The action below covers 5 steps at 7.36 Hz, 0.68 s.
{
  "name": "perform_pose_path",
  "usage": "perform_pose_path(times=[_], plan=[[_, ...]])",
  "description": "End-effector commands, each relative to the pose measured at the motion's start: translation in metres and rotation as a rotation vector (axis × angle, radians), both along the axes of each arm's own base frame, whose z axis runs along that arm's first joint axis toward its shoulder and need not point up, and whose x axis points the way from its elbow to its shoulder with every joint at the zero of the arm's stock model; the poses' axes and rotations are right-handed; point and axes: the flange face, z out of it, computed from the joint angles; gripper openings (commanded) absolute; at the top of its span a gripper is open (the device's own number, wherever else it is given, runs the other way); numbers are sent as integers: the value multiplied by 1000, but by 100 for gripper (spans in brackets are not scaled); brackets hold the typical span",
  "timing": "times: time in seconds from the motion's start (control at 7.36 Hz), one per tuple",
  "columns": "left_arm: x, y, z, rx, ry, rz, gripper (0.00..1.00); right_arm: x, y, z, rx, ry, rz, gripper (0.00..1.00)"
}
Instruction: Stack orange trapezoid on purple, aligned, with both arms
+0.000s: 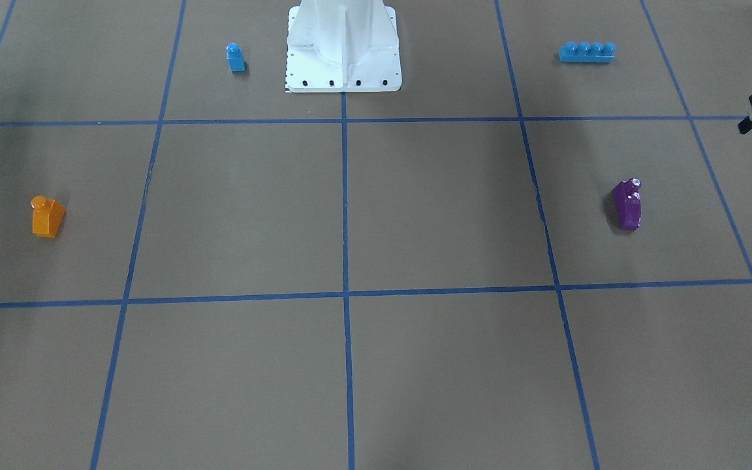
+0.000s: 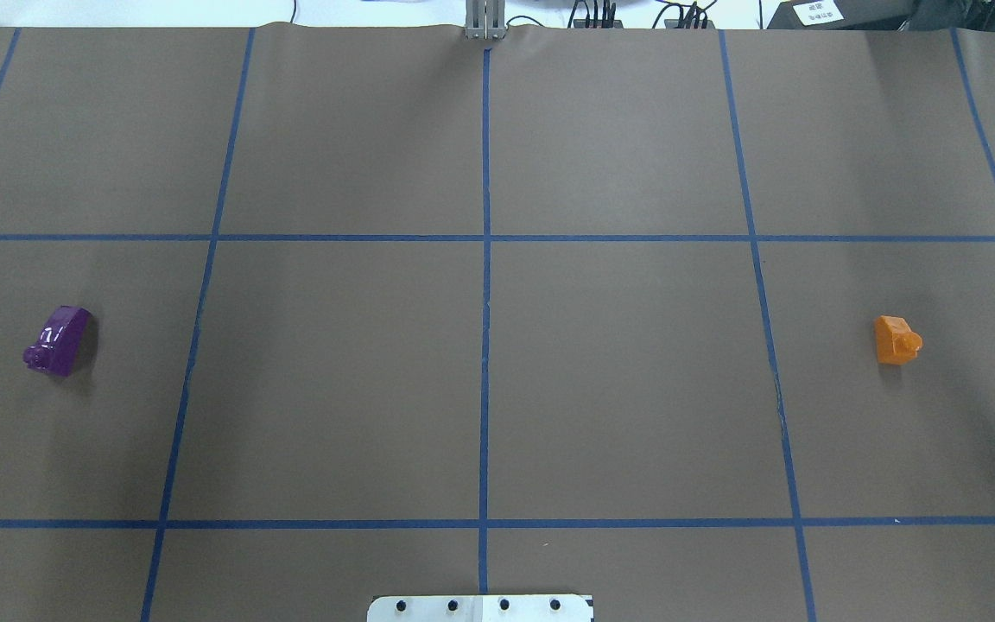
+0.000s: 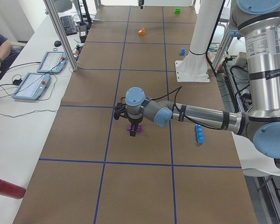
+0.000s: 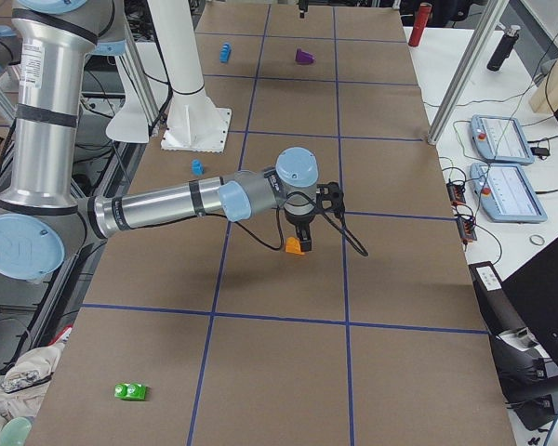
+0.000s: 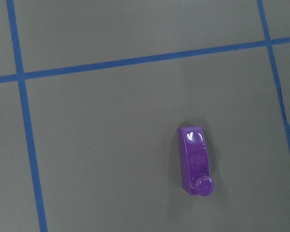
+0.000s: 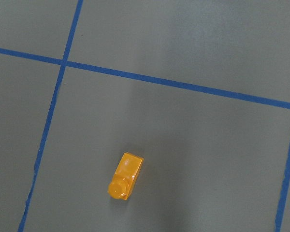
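The orange trapezoid [image 1: 47, 217] is sitting on the brown table [image 1: 454, 209], far out on the robot's right side. It is resting alone inside 1 square made by the blue tape lines [image 1: 344, 196], and its round stud is pointing up. The purple [image 1: 628, 205] is sitting far out on the robot's left side, in its own square. The 2 bricks are lying well apart, with 2 squares between them.

The right arm [image 4: 167, 204] is reaching out low over the table. The right gripper [image 4: 299, 243] is hanging over the orange trapezoid with its fingers pointing down. The side view is not showing if the fingers are touching the brick. This gripper is spread apart.

The left arm [image 3: 200, 116] is reaching out the same way on the other side. The left gripper [image 3: 133, 133] is hanging over the purple, fingers down. Only a bit of it is peeking in at the edge of the front view, but its fingers are spread apart too.

A small blue brick [image 1: 235, 57] is sitting beside the white pedestal [image 1: 343, 46]. A long blue brick [image 1: 587, 52] with 4 studs is lying on the pedestal's other side. A green brick [image 4: 130, 392] is lying near the table's end on the robot's right.
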Motion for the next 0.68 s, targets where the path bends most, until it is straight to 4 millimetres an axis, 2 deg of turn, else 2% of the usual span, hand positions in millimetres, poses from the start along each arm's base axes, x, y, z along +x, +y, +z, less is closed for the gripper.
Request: perform_pose_path(times=[0.0,0.14,0.27,0.41,0.54], plan=[[84,-3,29,2,-28,-39,100,-5,0,0,-8,7,-1,100],[119,-9,39,4,-3,-45,100,-5,0,0,-7,6,-1,99],[148,-19,34,-2,18,-34,100,-5,0,-1,-4,6,-1,100],[161,-16,35,14,-1,-29,99,-5,0,-1,-4,6,-1,100],[164,-16,35,30,-17,-41,72,-5,0,-1,-4,6,-1,100]])
